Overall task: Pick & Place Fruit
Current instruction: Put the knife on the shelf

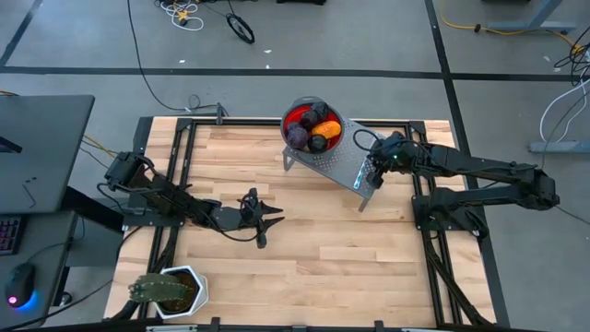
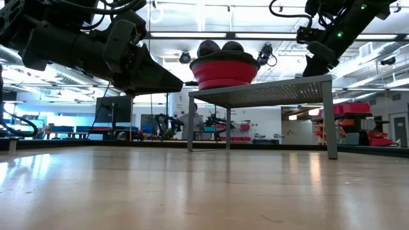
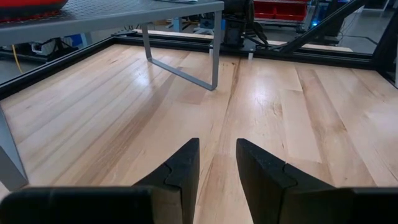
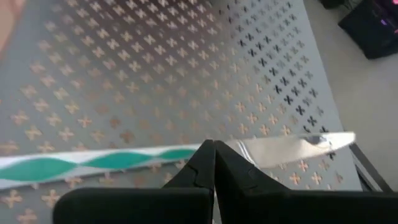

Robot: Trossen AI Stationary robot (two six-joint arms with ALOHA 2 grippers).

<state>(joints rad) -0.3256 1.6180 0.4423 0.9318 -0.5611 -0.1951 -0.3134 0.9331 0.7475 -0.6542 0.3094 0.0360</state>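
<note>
Several small fruits [image 1: 312,129], dark purple, orange and red, lie heaped in a red bowl [image 1: 289,118] on the far end of a grey perforated shelf [image 1: 334,166]. In the low view two dark fruits [image 2: 220,47] show above the bowl's rim [image 2: 223,69]. My right gripper [image 4: 214,149] is shut above the shelf's near right end, over a knife [image 4: 292,145] with a teal-and-white handle that lies flat on the shelf. My left gripper [image 3: 217,152] hovers open low over the bare table [image 3: 124,106], left of centre, with nothing between its fingers. My right gripper comes slanting down from the table's right side. Its shut fingertips stand at the knife where the handle meets the blade [image 4: 186,154], with the knife running across them. The fingers hide the spot, so I cannot tell whether they touch it.
The shelf stands on thin metal legs [image 2: 330,118] above the tabletop. A spiky green plant in a white pot [image 1: 168,291] sits at the near left corner. Dark frame rails [image 1: 184,166] run along the table's left, right and far sides.
</note>
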